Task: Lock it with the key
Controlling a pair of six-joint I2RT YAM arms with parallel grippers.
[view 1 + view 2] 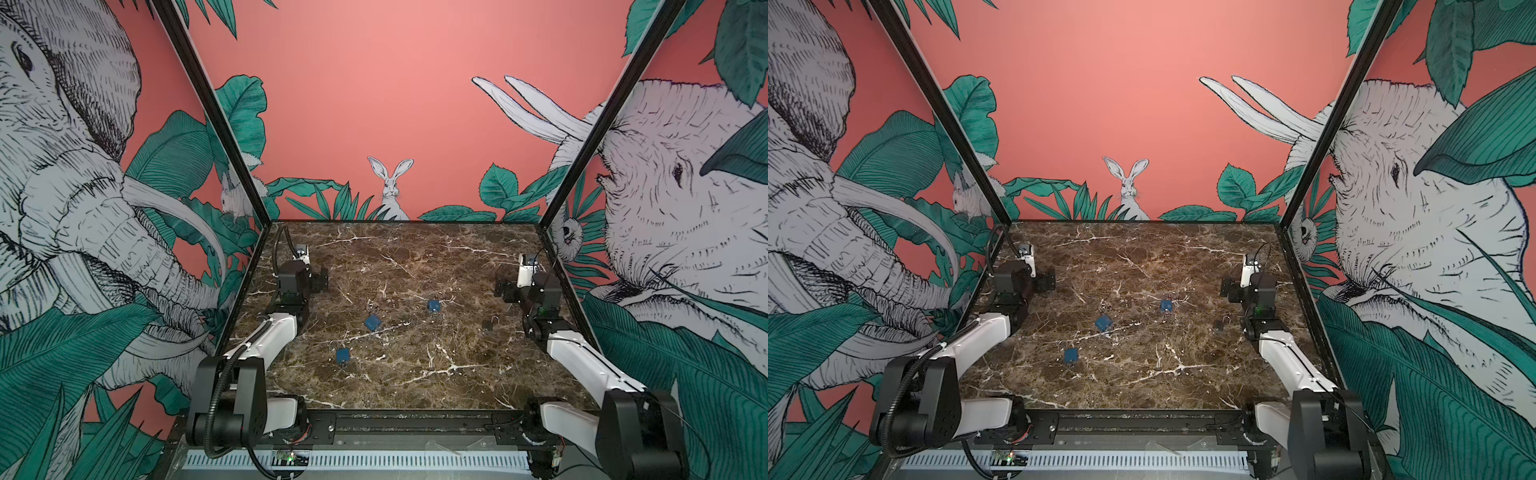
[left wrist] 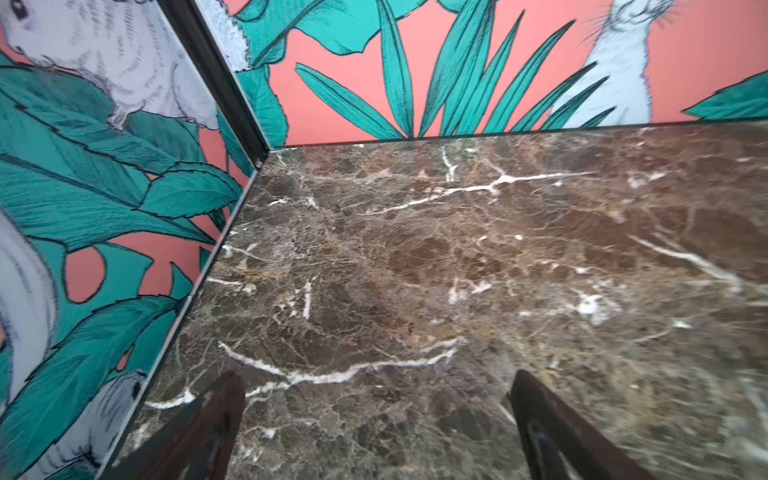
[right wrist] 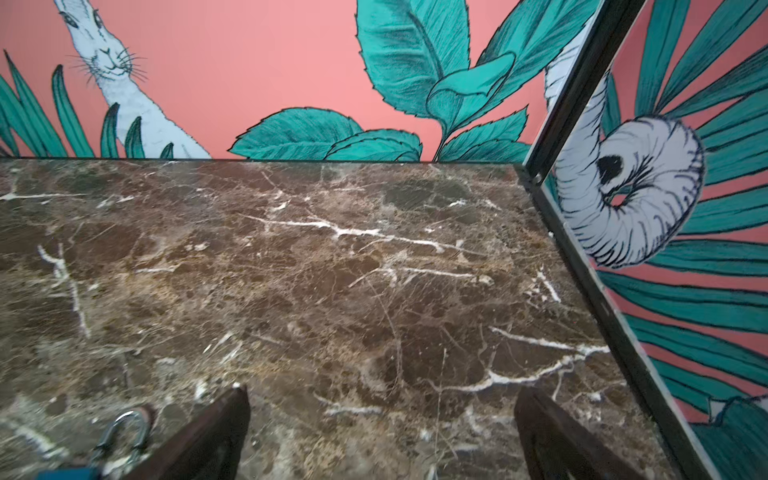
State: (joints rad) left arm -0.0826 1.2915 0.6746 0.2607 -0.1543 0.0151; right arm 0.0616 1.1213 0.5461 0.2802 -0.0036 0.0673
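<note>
Marble tabletop (image 1: 415, 374), brown with white veins, carries three small square blue locks in a loose diagonal. The near blue padlock (image 1: 343, 355) lies left of centre, the middle blue padlock (image 1: 372, 322) just beyond it, and the far blue padlock (image 1: 434, 306) farther off to the right. A small dark padlock (image 1: 488, 324) sits near my right arm, well apart from the blue ones; I can't pin down its colour. Thin metal bits show beside the blue bodies, too small for me to tell shackle from key, so I can't say where the key is.

My left gripper (image 2: 376, 376) hangs at the far left, fingers spread wide with nothing between them; its wrist view catches only their tips over bare marble. My right gripper (image 3: 382, 390), at the far right, is likewise spread and empty. At the edge of its wrist view a silver shackle (image 3: 124, 430) and a sliver of blue body are cut off, just beside one finger.
</note>
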